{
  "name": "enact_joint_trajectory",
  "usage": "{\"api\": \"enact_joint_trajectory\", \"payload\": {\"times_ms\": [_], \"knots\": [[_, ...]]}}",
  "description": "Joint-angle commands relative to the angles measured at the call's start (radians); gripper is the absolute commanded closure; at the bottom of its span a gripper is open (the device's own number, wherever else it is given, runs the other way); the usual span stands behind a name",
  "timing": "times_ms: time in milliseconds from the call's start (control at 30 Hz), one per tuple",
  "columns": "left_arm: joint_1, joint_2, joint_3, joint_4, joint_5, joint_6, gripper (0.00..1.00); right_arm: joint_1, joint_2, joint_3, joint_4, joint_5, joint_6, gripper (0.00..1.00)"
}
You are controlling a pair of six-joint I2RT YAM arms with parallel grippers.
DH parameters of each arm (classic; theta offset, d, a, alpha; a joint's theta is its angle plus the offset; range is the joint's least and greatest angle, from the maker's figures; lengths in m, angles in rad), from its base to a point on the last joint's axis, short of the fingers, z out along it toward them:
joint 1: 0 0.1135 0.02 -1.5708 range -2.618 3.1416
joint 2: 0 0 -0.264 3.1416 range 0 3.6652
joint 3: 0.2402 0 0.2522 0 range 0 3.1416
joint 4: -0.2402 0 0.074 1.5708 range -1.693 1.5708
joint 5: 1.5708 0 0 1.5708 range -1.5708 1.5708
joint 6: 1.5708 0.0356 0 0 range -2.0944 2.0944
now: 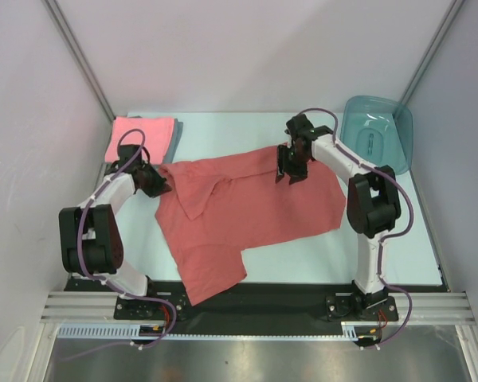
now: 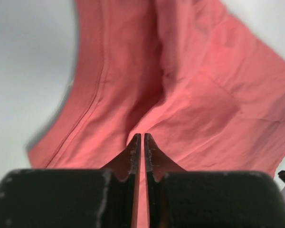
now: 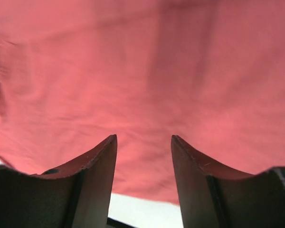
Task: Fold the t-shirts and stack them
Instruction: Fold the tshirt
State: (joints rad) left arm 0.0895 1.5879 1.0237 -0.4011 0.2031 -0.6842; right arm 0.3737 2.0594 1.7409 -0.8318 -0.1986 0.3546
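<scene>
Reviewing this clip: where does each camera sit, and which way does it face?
Top external: above and behind the robot, looking down on the table; both arms show, left tool at the red t-shirt's left edge, right tool at its far edge.
Left wrist: on the left arm, looking along its shut fingers, which are above red cloth.
Right wrist: on the right arm, looking between its open fingers at the cloth.
Shared: all three show the red t-shirt.

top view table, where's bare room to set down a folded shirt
Free: the far strip of table between the pink folded shirt and teal tub; the near strip between red shirt and right arm base. Crowded: the middle, covered by that shirt.
</scene>
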Motion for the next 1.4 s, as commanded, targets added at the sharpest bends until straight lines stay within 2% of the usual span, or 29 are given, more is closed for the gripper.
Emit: {"api": "enact_joint_trajectory", "payload": {"times_ms": [0, 167, 300, 567, 900, 1000, 1200, 1267, 1300, 1367], "knots": [[0.004, 0.003, -0.016, -0.045, -0.014, -0.034, 0.93, -0.028, -0.114, -0.067, -0.075, 0.149, -0.037, 0.46], [0.015, 0.06, -0.08, -0.035, -0.027, -0.054, 1.0, -0.033, -0.189, -0.231, -0.044, 0.197, -0.068, 0.46], [0.022, 0.075, -0.085, -0.051, -0.083, -0.038, 1.0, -0.036, -0.228, -0.366, -0.006, 0.252, -0.065, 0.48], [0.085, 0.175, -0.105, -0.139, -0.132, -0.07, 1.0, -0.016, -0.289, -0.533, 0.049, 0.258, -0.037, 0.48], [0.236, 0.078, -0.191, -0.183, -0.2, -0.048, 1.0, 0.054, -0.367, -0.71, 0.066, 0.209, 0.078, 0.47], [0.285, 0.049, -0.231, -0.185, -0.2, -0.029, 1.0, 0.073, -0.389, -0.751, 0.069, 0.139, 0.104, 0.47], [0.305, -0.078, -0.258, -0.199, -0.2, 0.04, 0.99, 0.117, -0.479, -0.771, 0.036, 0.067, 0.149, 0.46], [0.303, -0.143, -0.231, -0.188, -0.197, 0.066, 0.82, 0.117, -0.527, -0.732, 0.005, 0.085, 0.133, 0.46], [0.305, -0.161, -0.217, -0.183, -0.185, 0.077, 0.68, 0.116, -0.538, -0.672, -0.006, 0.097, 0.101, 0.44], [0.296, -0.215, -0.168, -0.125, -0.124, 0.092, 0.58, 0.096, -0.544, -0.589, -0.012, 0.154, 0.07, 0.41]]}}
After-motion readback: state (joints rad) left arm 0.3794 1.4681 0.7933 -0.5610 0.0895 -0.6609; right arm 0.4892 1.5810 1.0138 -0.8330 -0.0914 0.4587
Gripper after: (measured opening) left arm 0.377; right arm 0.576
